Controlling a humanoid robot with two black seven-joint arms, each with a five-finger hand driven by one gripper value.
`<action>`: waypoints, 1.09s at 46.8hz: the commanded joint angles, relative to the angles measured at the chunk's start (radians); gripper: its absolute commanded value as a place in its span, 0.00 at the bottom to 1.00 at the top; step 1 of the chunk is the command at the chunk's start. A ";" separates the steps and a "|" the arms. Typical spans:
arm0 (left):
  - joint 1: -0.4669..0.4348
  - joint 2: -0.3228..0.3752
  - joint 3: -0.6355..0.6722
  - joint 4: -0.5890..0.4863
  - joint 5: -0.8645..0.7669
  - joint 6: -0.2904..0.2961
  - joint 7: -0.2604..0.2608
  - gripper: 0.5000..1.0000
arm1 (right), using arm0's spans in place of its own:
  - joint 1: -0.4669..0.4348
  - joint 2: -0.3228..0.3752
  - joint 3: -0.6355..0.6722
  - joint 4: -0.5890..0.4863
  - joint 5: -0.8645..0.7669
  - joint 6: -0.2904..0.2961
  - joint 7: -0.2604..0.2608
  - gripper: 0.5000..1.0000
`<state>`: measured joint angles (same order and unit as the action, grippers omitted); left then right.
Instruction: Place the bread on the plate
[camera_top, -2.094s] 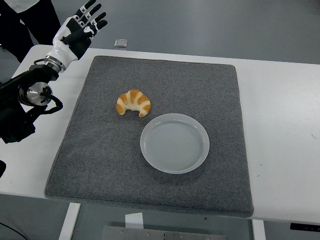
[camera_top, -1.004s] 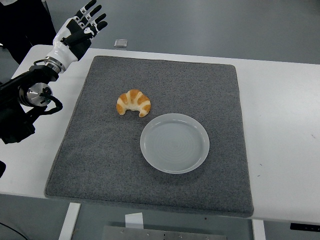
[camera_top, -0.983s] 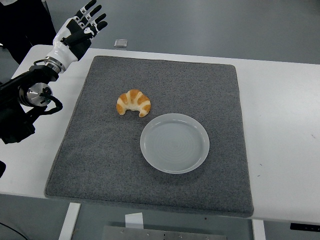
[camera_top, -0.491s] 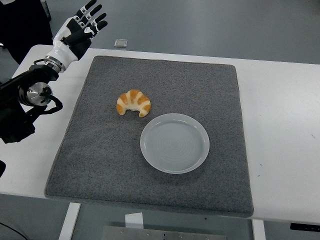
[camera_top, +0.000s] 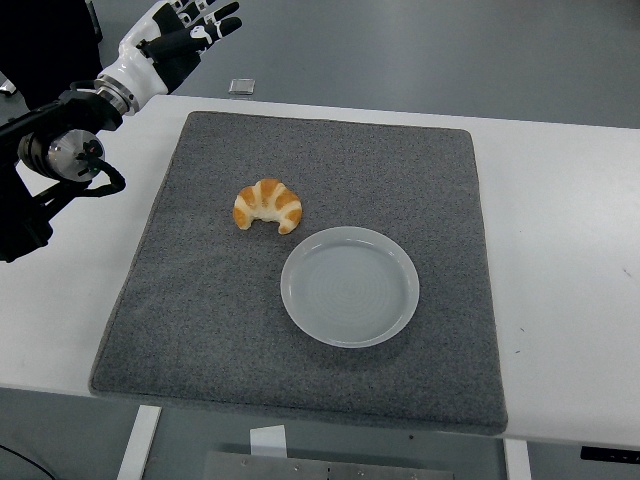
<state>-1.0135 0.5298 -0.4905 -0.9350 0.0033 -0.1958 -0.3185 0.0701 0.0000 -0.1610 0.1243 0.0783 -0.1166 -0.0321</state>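
A golden croissant (camera_top: 267, 206) lies on the grey mat (camera_top: 200, 300), just up and left of an empty pale round plate (camera_top: 349, 286). My left hand (camera_top: 185, 32) hangs in the air above the table's far left corner, fingers spread and holding nothing, well away from the croissant. Its black arm (camera_top: 55, 150) comes in from the left edge. The right arm does not show.
The mat covers most of the white table (camera_top: 560, 260). A small grey object (camera_top: 240, 86) lies at the table's far edge, right of my left hand. A dark figure stands at the top left corner.
My left arm has risen and swung up and to the right; the hand now sits higher at the picture's top. Croissant and plate have not moved.
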 joint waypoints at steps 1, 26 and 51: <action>-0.048 0.053 0.053 -0.067 0.000 0.033 0.004 0.95 | -0.001 0.000 0.000 0.000 0.000 0.000 0.000 0.90; -0.310 0.256 0.510 -0.261 0.455 0.085 0.003 0.95 | -0.001 0.000 0.000 0.000 0.000 0.000 0.000 0.90; -0.169 0.197 0.504 -0.269 0.985 0.280 -0.013 0.96 | -0.001 0.000 0.000 0.002 0.000 0.002 0.000 0.90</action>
<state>-1.2016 0.7501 0.0154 -1.2099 0.9856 0.0680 -0.3318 0.0691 0.0000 -0.1610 0.1243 0.0782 -0.1151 -0.0322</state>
